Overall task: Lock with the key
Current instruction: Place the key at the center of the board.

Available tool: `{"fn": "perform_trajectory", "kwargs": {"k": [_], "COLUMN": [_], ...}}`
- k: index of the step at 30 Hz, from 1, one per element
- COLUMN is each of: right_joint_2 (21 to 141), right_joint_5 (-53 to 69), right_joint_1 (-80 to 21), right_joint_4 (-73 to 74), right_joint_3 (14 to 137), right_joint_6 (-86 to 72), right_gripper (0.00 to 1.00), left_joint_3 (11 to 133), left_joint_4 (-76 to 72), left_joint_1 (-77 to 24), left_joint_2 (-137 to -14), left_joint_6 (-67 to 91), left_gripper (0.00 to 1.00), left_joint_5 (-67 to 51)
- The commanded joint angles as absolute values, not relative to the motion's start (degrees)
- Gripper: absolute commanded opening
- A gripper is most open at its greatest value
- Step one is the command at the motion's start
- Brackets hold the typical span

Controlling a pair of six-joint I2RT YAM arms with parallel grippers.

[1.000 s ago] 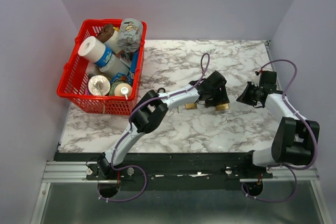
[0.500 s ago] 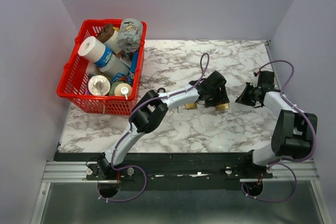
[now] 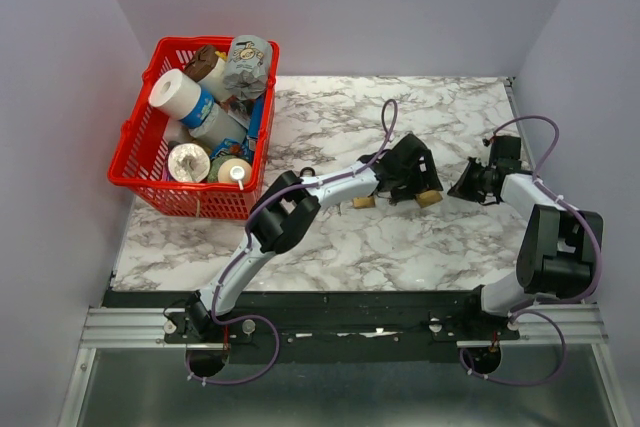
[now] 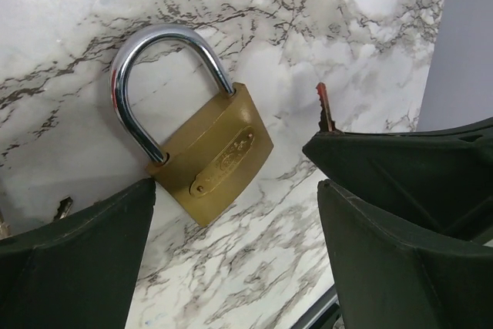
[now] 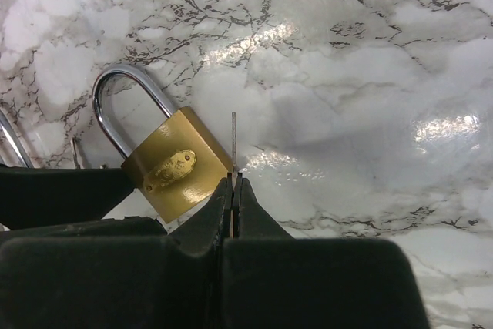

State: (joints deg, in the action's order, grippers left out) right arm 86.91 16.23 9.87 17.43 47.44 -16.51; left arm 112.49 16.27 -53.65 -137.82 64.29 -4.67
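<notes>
Right of centre on the marble table, lying flat: brass padlock, shackle entering the body on both legs, latched or not impossible to tell. Bottom edge angled toward the right arm.

Flanked by the left gripper, now spread wide, fingers clear of both brass sides. Stood narrower 1 second ago and half a second ago; opened only in the last half second. Seems from above to have nudged the padlock round a little in the same interval.

Pinching the key: right gripper, pressed together on the bow, blade poking out ahead, seen edge-on. Tip just beside the padlock's corner, not in the keyway. Edged slightly closer over that second.

Means no hold on the padlock at present, so nothing to brace it against the key's push. Likely to slide or spin on smooth marble if prodded. Could be a re-grip for a better angle or a plain release; cannot say which. Not yet done: lining blade with keyway, inserting, turning.

Well apart to the left: red basket of odds and ends. Just left of the left gripper: 1 more small brass piece, too small to identify.
</notes>
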Motion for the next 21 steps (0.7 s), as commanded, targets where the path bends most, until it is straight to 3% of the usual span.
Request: {"fn": "perform_trajectory", "kwargs": {"k": [1, 15, 21], "right_joint_2": [87.8, 92.7, 95.3], "right_joint_5": [16.3, 18.8, 18.4], "right_joint_1": [10.1, 10.1, 10.1], "right_joint_4": [15.5, 13.9, 16.4], "right_joint_3": [47.5, 52.4, 53.1], "right_joint_6": [-16.9, -14.1, -14.1], "right_gripper": [0.01, 0.01, 0.01], "left_joint_3": [110.1, 102.7, 97.8], "left_joint_4": [10.2, 9.9, 15.9], "left_joint_1": [-53.5, -50.0, -43.8], "left_joint_2": [-134.0, -115.5, -107.3], "left_joint_6": [62.3, 50.3, 45.0], "left_gripper": [0.93, 0.95, 0.95], "left_joint_5": [-4.8, -4.7, -5.6]}}
